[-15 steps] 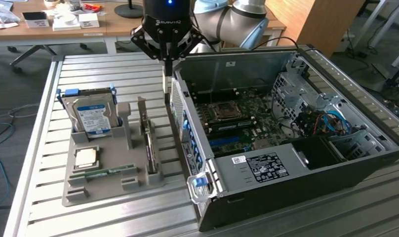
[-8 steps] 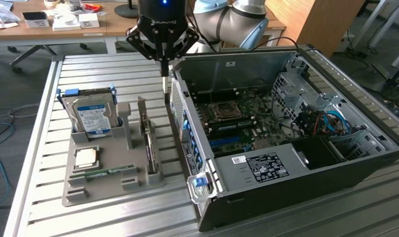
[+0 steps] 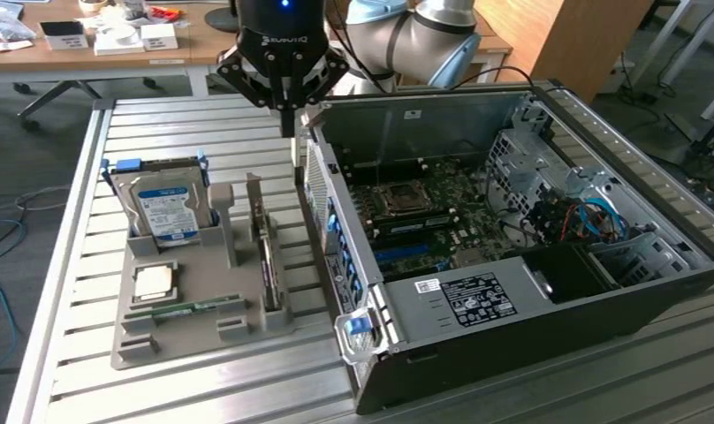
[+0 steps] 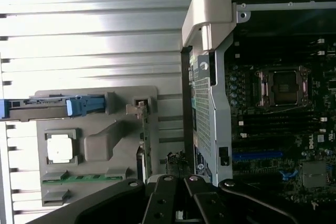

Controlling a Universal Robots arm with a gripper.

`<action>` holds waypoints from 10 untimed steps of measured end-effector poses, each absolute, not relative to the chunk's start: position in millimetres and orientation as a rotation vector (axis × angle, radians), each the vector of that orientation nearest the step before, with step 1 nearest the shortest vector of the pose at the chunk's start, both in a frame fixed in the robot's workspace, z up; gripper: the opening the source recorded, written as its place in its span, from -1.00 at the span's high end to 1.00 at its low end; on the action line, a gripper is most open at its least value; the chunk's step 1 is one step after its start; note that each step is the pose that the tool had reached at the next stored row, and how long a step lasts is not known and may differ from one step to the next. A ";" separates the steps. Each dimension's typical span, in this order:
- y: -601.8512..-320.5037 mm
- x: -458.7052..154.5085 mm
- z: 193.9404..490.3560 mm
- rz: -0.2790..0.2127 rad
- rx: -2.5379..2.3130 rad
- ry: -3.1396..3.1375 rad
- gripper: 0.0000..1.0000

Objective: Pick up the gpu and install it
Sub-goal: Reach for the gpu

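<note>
Grey plastic makes the tray (image 3: 133, 343) that lies on the slatted metal desk (image 3: 156, 132), close to the desk's edge at the exterior view's left. The gpu (image 3: 264, 261) stands on its thin edge in a slot of the tray, on the side next to the open computer case (image 3: 640, 291). It is likely set up that way so the pincer can come down from above and pinch it. A hard drive (image 3: 165, 212) stands in its own slot too, as does a memory stick, while a square chip (image 3: 155, 283) lies flat. The arm points straight down. The pincer (image 3: 289, 124) hangs high toward the desk's far edge, above the gap between tray and case. Its fingers are pressed together and hold nothing.
</note>
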State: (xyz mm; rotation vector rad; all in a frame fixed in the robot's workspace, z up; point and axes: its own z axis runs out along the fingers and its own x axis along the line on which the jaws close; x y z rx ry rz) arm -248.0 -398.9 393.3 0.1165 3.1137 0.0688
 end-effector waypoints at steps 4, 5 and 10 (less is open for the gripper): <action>-398.9 -252.6 393.3 0.069 0.117 3.114 0.79; -398.8 -253.8 393.3 0.069 0.117 3.114 0.79; -398.9 -264.8 393.3 0.069 0.117 3.114 0.79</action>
